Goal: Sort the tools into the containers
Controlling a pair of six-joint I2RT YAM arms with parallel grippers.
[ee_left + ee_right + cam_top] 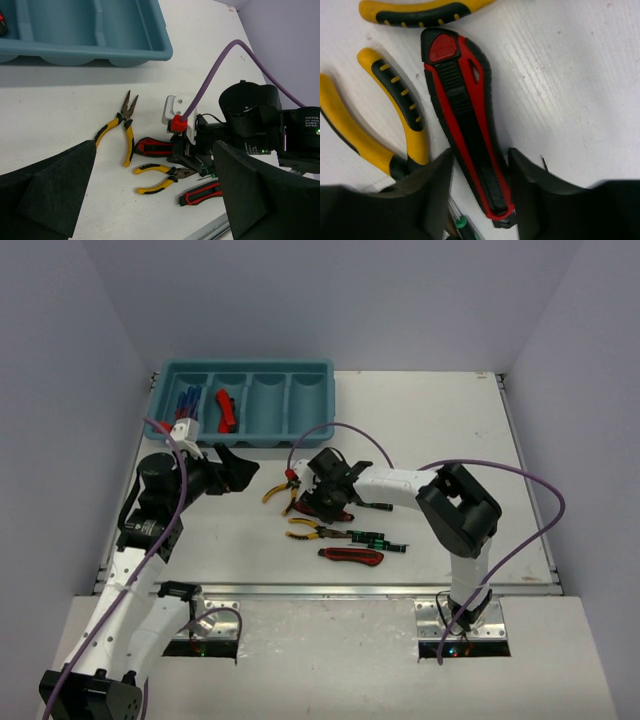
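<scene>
The teal tray stands at the back left, with blue/red screwdrivers in its first compartment and a red utility knife in the second. My right gripper is down on the table, closing on a red-and-black utility knife that lies flat between its fingers. Yellow-handled pliers lie right beside it. My left gripper is open and empty, hovering left of the tools. Second pliers, another knife and thin screwdrivers lie nearer the front.
In the left wrist view the tray's front wall is at the top, with the two pairs of pliers and the front knife below it. The table's front edge rail runs just behind the arm bases.
</scene>
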